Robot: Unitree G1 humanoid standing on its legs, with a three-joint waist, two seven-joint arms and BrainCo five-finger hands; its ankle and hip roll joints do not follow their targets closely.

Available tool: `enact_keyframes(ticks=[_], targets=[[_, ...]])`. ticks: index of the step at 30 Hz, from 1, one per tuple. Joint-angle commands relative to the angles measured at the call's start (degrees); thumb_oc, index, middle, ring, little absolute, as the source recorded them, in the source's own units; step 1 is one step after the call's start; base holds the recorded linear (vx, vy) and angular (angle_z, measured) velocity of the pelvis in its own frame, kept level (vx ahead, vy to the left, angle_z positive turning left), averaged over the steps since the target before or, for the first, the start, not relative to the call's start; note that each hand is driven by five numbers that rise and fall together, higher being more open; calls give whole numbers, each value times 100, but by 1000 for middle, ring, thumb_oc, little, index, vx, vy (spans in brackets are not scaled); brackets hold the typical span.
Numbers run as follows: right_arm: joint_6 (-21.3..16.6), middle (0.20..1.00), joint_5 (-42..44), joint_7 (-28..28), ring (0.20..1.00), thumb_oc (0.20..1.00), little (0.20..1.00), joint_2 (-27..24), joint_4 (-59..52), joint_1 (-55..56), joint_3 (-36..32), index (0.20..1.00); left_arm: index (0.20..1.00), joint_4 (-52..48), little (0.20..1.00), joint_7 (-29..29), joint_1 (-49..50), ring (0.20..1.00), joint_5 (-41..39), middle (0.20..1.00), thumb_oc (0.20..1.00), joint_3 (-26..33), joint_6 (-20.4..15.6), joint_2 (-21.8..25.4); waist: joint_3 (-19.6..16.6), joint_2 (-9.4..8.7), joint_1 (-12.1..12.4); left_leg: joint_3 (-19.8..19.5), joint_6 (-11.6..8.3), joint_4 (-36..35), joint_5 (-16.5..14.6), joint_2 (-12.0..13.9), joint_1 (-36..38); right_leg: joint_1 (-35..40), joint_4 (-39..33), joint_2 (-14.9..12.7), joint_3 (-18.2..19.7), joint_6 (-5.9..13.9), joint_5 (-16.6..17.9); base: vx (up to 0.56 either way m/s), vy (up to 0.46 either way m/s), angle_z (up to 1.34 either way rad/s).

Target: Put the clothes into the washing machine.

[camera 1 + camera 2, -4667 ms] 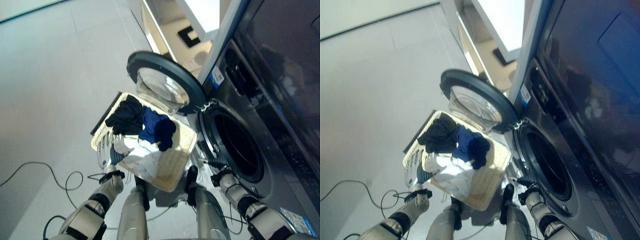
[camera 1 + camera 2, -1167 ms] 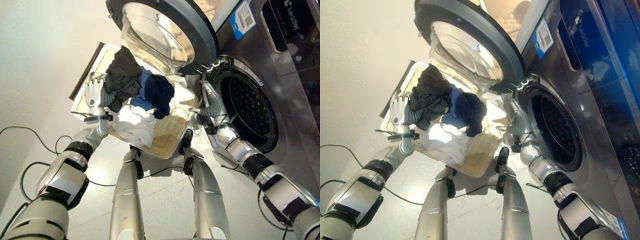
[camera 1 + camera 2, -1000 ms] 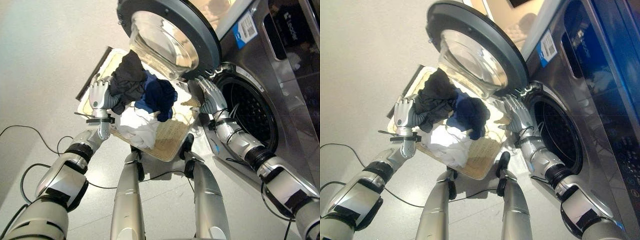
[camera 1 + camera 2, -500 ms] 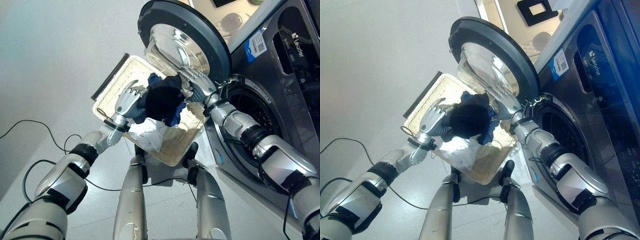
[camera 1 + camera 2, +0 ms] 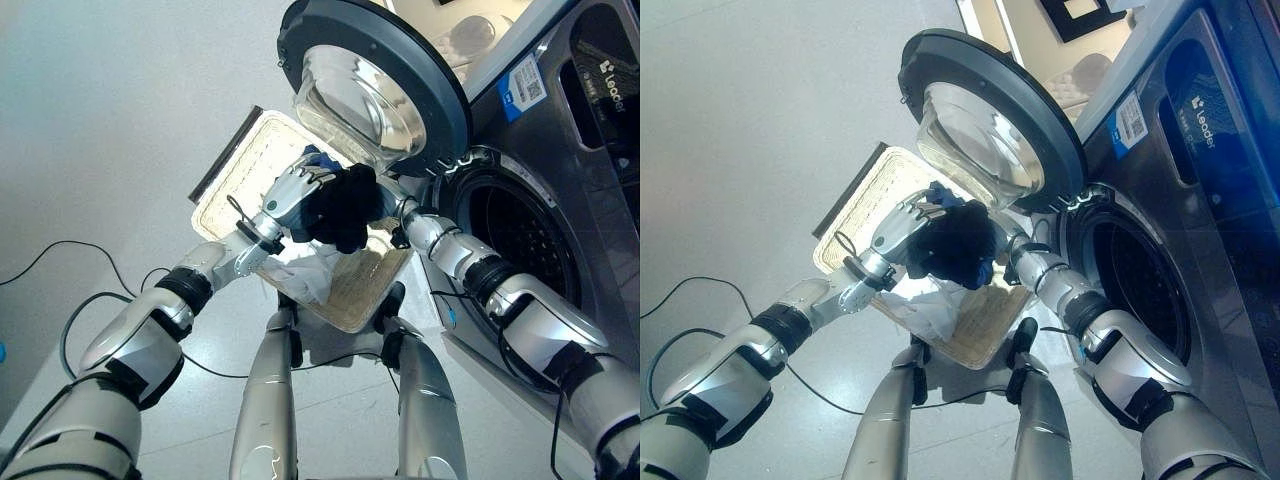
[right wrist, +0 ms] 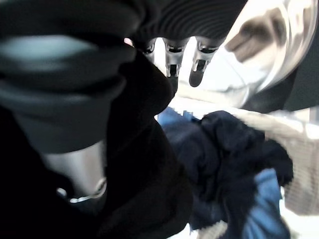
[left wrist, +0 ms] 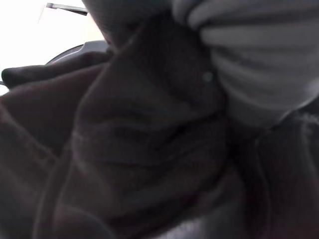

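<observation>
Clothes: dark bundle is lifted just above the basket, under the open washer door; blue garment and white cloth sit in the basket.
Left hand: fingers curled into the bundle's basket-side, looks like a real grab.
Right hand: pressed on the bundle's drum-side, fingers fairly straight, more squeezing than gripping.
Drum: open and dark, beside the basket.
Risk: honestly it's a left-hand grip braced by the right palm, so if either arm eases off mid-swing the bundle could drop, or a loose end could snag the door rim.
</observation>
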Motion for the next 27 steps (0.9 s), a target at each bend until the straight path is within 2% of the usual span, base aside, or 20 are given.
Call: enact_keyframes(ticks=[1, 4, 9, 13, 16, 17, 18, 19, 20, 27], targets=[[-229, 1000, 292, 275, 1000, 1000, 1000, 28, -298, -275, -19, 1000, 200, -627, 200, 178, -452, 200, -222, 200, 200, 56, 2, -483, -139, 381, -13, 3, -14, 15, -361, -594, -66, -67, 123, 122, -90, 588, -128, 0, 0, 0], [-271, 1000, 528, 483, 1000, 1000, 1000, 102, -346, -194, -54, 1000, 200, -510, 200, 193, -578, 200, -251, 200, 200, 28, 132, -505, -139, 338, -50, 36, -23, -8, -324, -578, -68, -67, 103, 154, -82, 576, -115, 0, 0, 0], [-351, 1000, 738, 326, 1000, 1000, 1000, 151, -398, -79, -148, 1000, 200, -277, 200, 140, -706, 200, -128, 200, 200, -22, 212, -533, -139, 269, -101, 74, -46, -34, -285, -550, -55, -45, 62, 201, -80, 569, -95, 0, 0, 0], [-547, 1000, 1345, 200, 1000, 1000, 1000, 149, -503, 24, -370, 1000, 200, 31, 200, 27, -819, 200, -63, 200, 200, -123, 191, -555, -139, 211, -168, 125, -57, -84, -246, -522, -25, -27, -10, 249, -62, 572, -48, 0, 0, 0], [-733, 821, 2042, 269, 821, 821, 821, 167, -674, 111, -573, 821, 200, 141, 200, -18, -807, 200, -123, 200, 200, -126, 202, -560, -139, 199, -213, 149, -67, -104, -231, -502, -9, -31, -33, 273, -42, 570, -32, 1, 9, -3], [-828, 715, 2444, 391, 715, 715, 715, 172, -796, 188, -666, 715, 200, 152, 200, -26, -747, 200, -111, 200, 200, -97, 197, -563, -139, 196, -226, 164, -76, -85, -257, -496, 9, -20, -16, 274, -32, 575, -56, -1, 18, -5], [-840, 561, 2623, 479, 561, 561, 561, 176, -873, 210, -726, 561, 200, 150, 200, -22, -737, 200, -90, 200, 200, -79, 195, -557, -139, 196, -237, 169, -76, -91, -235, -497, -15, -39, -34, 277, -35, 571, -35, 4, 21, -4], [-912, 269, 2994, 587, 269, 269, 269, 190, -1048, 306, -844, 269, 200, 163, 200, 15, -665, 200, -33, 200, 200, -56, 177, -555, -139, 190, -250, 184, -86, -85, -255, -499, 9, -14, -37, 285, -30, 573, -56, -10, 21, -4], [-989, 200, 3484, 778, 200, 200, 200, 189, -1195, 370, -946, 200, 200, 180, 200, 80, -631, 200, 23, 200, 200, -38, 148, -551, -139, 186, -271, 194, -88, -87, -234, -500, -15, -33, -60, 291, -26, 566, -29, 5, 18, -4], [-1294, 200, 4985, 1353, 200, 200, 200, 372, -1738, 822, -1418, 200, 200, 195, 200, 264, -427, 200, 186, 200, 200, 96, 92, -551, -139, 188, -367, 228, -100, -78, -262, -477, -33, -61, -79, 297, 7, 562, -45, -2, 26, -8]])
